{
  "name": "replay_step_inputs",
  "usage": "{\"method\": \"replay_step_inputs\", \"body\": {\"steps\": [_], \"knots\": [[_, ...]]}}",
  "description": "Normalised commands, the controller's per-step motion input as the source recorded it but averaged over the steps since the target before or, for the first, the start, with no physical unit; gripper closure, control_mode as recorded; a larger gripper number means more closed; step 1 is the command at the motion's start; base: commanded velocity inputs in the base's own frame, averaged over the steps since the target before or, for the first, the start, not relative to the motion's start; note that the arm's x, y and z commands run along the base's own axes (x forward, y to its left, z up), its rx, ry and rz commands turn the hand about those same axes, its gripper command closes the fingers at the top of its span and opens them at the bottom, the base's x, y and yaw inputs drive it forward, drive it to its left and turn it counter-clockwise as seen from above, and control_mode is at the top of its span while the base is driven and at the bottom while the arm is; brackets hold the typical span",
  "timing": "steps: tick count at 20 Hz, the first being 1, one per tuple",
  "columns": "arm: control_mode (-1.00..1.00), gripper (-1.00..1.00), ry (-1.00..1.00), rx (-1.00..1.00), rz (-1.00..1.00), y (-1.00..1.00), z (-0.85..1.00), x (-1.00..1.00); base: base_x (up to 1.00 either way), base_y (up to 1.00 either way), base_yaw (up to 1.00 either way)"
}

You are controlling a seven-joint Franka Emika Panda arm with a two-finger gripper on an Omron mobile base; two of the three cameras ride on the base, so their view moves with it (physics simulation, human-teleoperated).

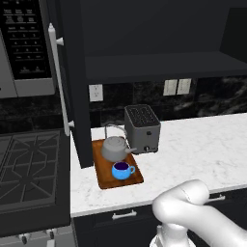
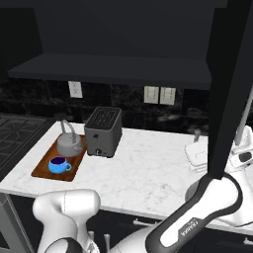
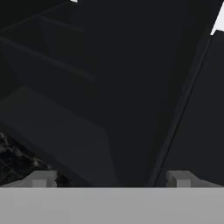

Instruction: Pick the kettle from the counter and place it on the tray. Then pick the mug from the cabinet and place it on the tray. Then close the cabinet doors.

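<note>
The gripper (image 3: 111, 178) has its jaws spread wide with nothing between them, its two fingertips (image 3: 41, 178) rising at the bottom of the hand view and facing the dark inside of the cabinet (image 3: 87, 87), close to a door (image 3: 197, 122) that stands open. A pale sliver at that view's upper right may be a bar handle, though that is hard to tell. In the base views both doors are swung open: the left one (image 1: 72, 82) with its light bar handle (image 1: 59, 82) hangs over the counter's left end, and the right one (image 2: 230, 84) hangs over the right part of the counter (image 2: 148, 168). The cabinet shelf (image 2: 113, 69) is in shadow. On the counter, near its left end, lies the tray (image 1: 103, 176), one short end toward the front edge. The kettle (image 1: 115, 148) stands upright on the tray's back half, and the mug (image 1: 122, 170) sits upright just in front of it. The toaster (image 1: 142, 128) stands on the counter just beside the tray's back right corner, near the kettle's spout.
</note>
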Motion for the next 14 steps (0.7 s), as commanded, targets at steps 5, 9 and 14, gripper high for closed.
{"method": "replay_step_inputs", "body": {"steps": [5, 9, 14], "knots": [[-1.00, -1.00, -0.05, -0.12, 0.00, -0.19, 0.46, -0.07, 0.00, 0.00, 0.00], [-1.00, -1.00, -0.07, -0.28, 0.01, 0.02, 0.38, -0.21, 0.00, 0.00, 0.00], [-1.00, -1.00, -0.03, -0.34, 0.01, 0.28, 0.37, -0.15, 0.00, 0.00, 0.00]]}}
